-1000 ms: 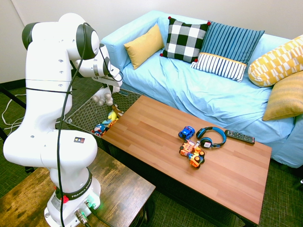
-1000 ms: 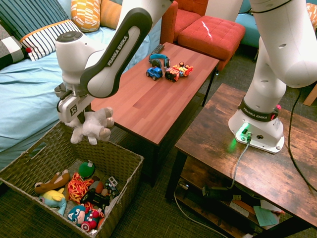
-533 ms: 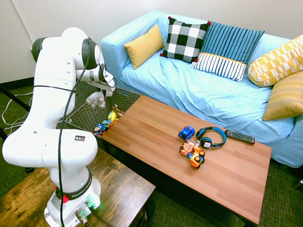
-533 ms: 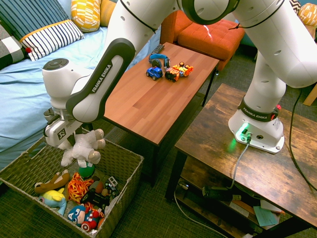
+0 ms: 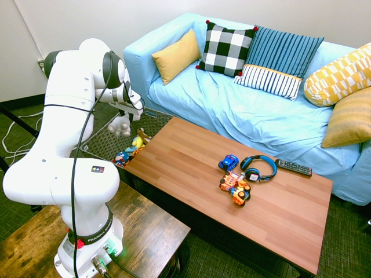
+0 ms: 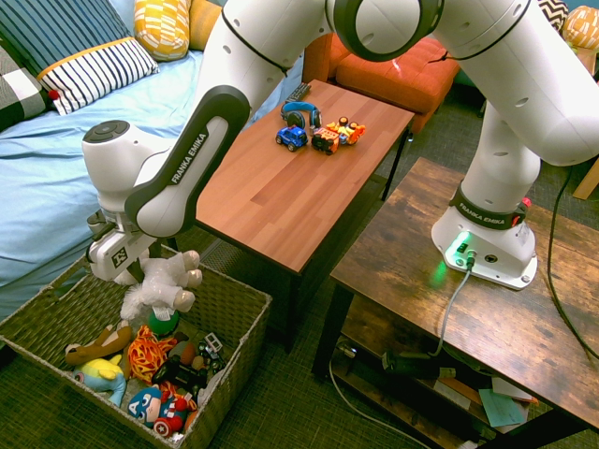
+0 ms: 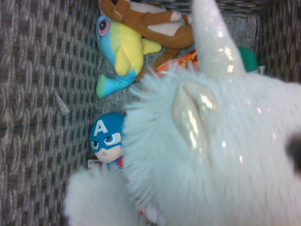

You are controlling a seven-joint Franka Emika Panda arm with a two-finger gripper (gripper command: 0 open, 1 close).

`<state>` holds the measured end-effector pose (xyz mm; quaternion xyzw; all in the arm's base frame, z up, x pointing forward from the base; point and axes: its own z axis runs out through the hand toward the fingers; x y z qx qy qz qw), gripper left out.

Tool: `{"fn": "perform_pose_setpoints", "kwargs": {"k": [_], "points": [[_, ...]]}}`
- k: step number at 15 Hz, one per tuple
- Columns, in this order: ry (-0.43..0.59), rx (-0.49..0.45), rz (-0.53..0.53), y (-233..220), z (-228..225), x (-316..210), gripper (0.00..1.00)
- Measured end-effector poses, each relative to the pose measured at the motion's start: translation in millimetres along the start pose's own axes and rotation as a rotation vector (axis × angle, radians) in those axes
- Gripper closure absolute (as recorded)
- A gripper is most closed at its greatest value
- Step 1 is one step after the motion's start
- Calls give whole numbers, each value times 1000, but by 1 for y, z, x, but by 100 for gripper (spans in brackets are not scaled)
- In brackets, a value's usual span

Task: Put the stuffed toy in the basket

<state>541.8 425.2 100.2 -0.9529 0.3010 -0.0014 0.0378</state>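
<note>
A white stuffed toy point(image 6: 161, 285) with fluffy fur and a glittery white horn hung over a grey-brown woven basket point(image 6: 229, 309). Inside the basket lay a brown plush point(image 7: 150, 21), a yellow and light-blue plush point(image 7: 120, 47) with a pink eye, and a blue-masked figure point(image 7: 106, 137) bearing a white letter A. The sofa point(image 5: 232, 116) was light blue, with a mustard cushion point(image 5: 175, 56), a black-and-white checked cushion point(image 5: 228, 48) and a blue striped cushion point(image 5: 284, 58). The reddish-brown wooden table point(image 5: 191, 168) held blue and black headphones point(image 5: 258, 168), a blue toy car point(image 5: 228, 163) and an orange toy vehicle point(image 5: 235, 189).
</note>
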Motion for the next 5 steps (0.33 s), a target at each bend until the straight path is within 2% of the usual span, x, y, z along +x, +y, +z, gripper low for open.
{"fn": "perform_pose_setpoints", "kwargs": {"k": [5], "points": [[11, -4, 10, 0, 0, 0, 0]]}}
